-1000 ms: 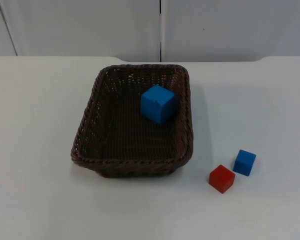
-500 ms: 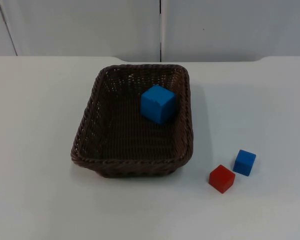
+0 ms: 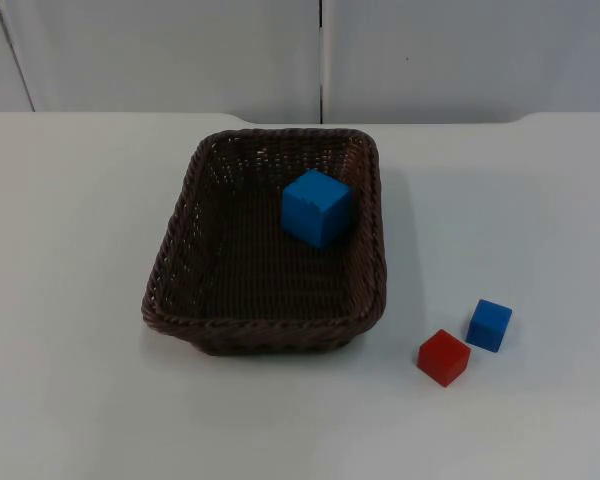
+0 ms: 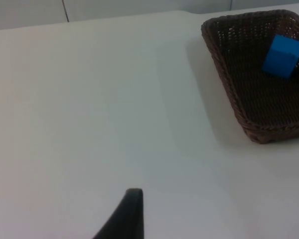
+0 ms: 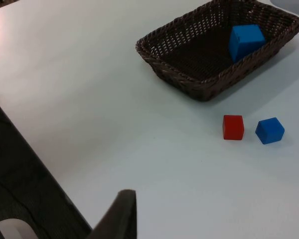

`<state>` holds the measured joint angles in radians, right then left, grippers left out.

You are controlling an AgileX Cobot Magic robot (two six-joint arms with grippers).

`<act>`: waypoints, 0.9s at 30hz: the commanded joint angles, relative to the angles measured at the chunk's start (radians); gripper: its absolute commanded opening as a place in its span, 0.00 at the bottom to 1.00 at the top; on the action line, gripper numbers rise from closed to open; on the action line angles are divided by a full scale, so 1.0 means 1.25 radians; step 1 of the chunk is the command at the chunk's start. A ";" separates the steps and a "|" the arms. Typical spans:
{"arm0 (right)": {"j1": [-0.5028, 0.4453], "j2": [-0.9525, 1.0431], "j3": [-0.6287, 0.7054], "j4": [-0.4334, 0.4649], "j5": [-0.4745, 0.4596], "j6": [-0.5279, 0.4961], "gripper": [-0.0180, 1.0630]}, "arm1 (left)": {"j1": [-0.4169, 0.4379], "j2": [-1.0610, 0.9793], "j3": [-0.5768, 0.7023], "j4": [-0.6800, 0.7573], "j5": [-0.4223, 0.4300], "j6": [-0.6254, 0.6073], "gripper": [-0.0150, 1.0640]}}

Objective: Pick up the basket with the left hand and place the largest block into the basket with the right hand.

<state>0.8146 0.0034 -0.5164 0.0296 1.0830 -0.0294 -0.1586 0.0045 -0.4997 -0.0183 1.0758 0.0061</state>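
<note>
On the white table (image 3: 70, 300), nearest to the front edge and toward the right side, stands a small red block (image 3: 443, 357). Just beside it, a little farther back and to the right, stands a small blue block (image 3: 489, 325); the two are very close, and I cannot tell if their corners touch. Both also appear in the right wrist view, the red block (image 5: 233, 127) next to the small blue one (image 5: 269, 130).

Farther back, around the middle of the table, lies the dark brown woven basket (image 3: 180, 270). It rests flat on the surface. Inside it, near its far right corner, sits the large blue block (image 3: 316, 207), the biggest of the three. The left wrist view shows the same basket (image 4: 229, 89) with the large blue block (image 4: 283, 56) inside, and so does the right wrist view.

Behind the table rises the grey partition wall (image 3: 160, 50).

A black fingertip of the left gripper (image 4: 124, 219) hangs over bare table, well apart from the basket, and a fingertip of the right gripper (image 5: 120, 216) is near the table's edge, well apart from the blocks. Neither holds anything; how wide their fingers stand I cannot tell.
</note>
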 commanded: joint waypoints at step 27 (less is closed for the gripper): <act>-0.033 -0.003 0.001 -0.001 -0.005 0.000 0.99 | 0.138 -0.004 0.004 0.004 -0.001 -0.001 0.97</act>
<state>0.8024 0.0034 -0.5164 0.0296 1.0830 -0.0294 0.0119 0.0045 -0.4997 -0.0183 1.0758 0.0061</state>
